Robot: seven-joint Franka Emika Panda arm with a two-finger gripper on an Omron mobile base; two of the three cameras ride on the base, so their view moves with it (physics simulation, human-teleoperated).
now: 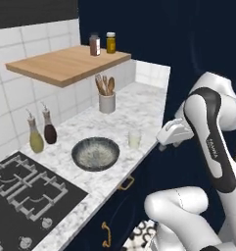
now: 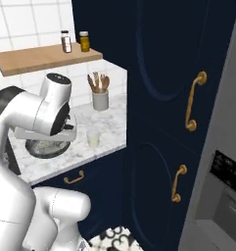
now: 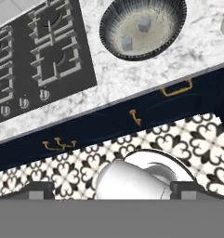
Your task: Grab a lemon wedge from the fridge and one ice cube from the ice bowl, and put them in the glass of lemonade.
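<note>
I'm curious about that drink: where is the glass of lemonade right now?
The glass of lemonade stands on the marble counter near its front edge, just right of the ice bowl and in front of the crock of wooden spoons.

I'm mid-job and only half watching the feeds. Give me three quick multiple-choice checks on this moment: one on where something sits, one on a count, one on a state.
1. Where is the glass of lemonade relative to the ice bowl?
A. Inside the bowl
B. On the counter beside the bowl, toward the fridge side
C. On the wooden shelf

2. How many ice cubes lie in the ice bowl in the hand view?
A. None
B. Two
C. Five

3. How do the fridge doors stand?
A. Shut
B. One swung wide open
C. Both removed

Answers:
1 B: the glass stands on the marble near the counter edge, apart from the bowl.
2 B: two small whitish cubes, one ice cube and another, rest on the pale inside.
3 A: the grey front with its black dispenser panel shows flush, no interior exposed.
</note>
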